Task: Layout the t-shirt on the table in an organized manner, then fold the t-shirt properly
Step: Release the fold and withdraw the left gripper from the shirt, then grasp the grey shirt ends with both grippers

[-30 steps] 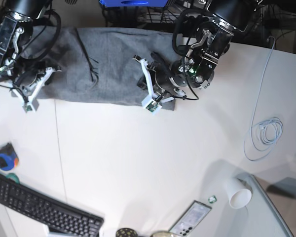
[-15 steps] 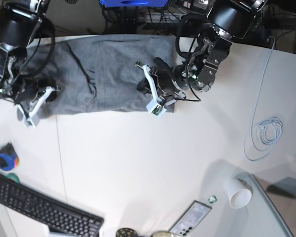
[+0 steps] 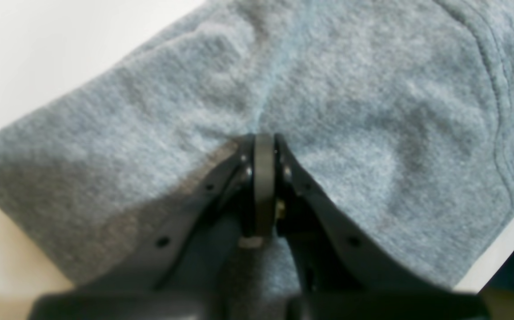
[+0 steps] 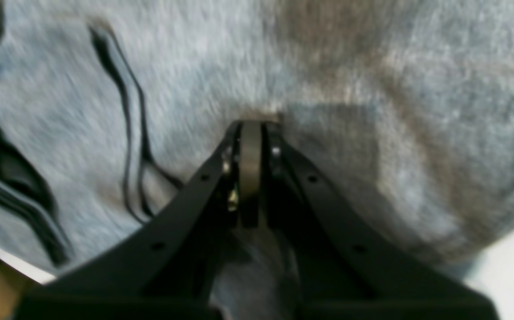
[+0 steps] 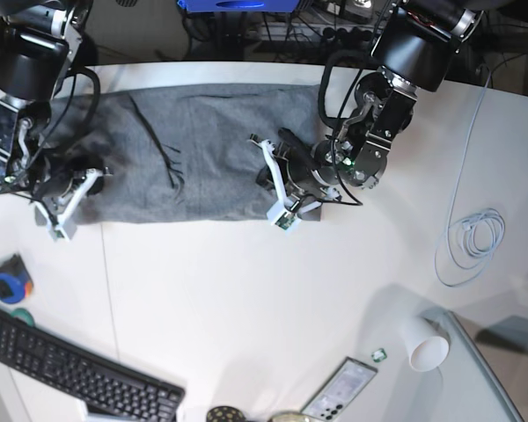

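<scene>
Spreading looks mostly done: the t-shirt (image 5: 189, 154) lies as a wide grey band across the far side of the table (image 5: 264, 290), a few creases left, already folded over. Left gripper (image 3: 263, 146) is pressed together, pinching cloth at one end; right gripper (image 4: 250, 129) likewise nips the other end.

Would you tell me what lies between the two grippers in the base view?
Only the t-shirt, stretched over the table between the left gripper and right gripper; base view.
</scene>
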Motion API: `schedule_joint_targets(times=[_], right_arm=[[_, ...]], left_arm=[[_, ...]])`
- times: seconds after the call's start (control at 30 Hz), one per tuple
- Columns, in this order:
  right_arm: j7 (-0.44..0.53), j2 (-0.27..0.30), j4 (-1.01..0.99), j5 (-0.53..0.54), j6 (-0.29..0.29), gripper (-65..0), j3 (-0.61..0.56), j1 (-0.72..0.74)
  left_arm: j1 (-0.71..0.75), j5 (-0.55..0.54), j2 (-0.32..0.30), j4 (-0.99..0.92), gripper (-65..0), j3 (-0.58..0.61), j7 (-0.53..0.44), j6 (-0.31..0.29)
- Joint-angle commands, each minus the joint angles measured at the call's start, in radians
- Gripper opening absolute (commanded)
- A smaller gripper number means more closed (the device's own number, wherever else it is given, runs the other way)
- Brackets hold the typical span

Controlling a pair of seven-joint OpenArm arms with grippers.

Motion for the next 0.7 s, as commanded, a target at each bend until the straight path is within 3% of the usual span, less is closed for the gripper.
schedule_joint_targets(times=[0.0,0.1,0.3,0.37,0.43,0.5,0.57,0.6,0.67], right_arm=[[0.01,0.015,0.047,0.014,-0.008,-62.3,0.006,0.005],[0.002,-0.005,0.184,0.016,-0.002,-62.3,0.047,-0.029],[-0.067,-0.02,0.438,0.017,0.016,-61.1,0.156,-0.069],[-0.123,-0.015,0.446,0.017,0.063,-53.3,0.23,-0.061],[-0.182,-0.014,0.432,0.017,0.063,-40.1,0.32,-0.043],[-0.219,-0.014,0.38,0.017,0.063,-22.4,0.423,-0.027],[-0.22,-0.001,0.294,0.017,0.063,-7.1,0.504,-0.009],[-0.22,0.017,0.247,0.017,0.063,-3.5,0.53,-0.006],[-0.219,0.049,0.116,0.043,0.063,-4.1,0.553,0.011]], left_arm=[[-0.017,0.008,-0.007,0.017,-65.0,-0.003,-0.002,0.005],[-0.012,0.004,-0.01,0.046,-65.0,-0.019,-0.002,0.005],[0.032,0.005,-0.01,0.201,-65.0,-0.236,0.083,0.003],[0.064,0.007,-0.016,0.274,-65.0,-0.325,0.115,-0.001],[0.106,0.001,-0.037,0.334,-65.0,-0.401,0.121,-0.003],[0.152,0.001,-0.06,0.362,-65.0,-0.464,0.12,-0.006],[0.195,0.001,-0.085,0.35,-65.0,-0.528,0.08,-0.058],[0.219,0.001,-0.092,0.337,-65.0,-0.553,0.051,-0.095],[0.264,0.01,-0.105,0.297,-65.0,-0.612,-0.017,-0.169]])
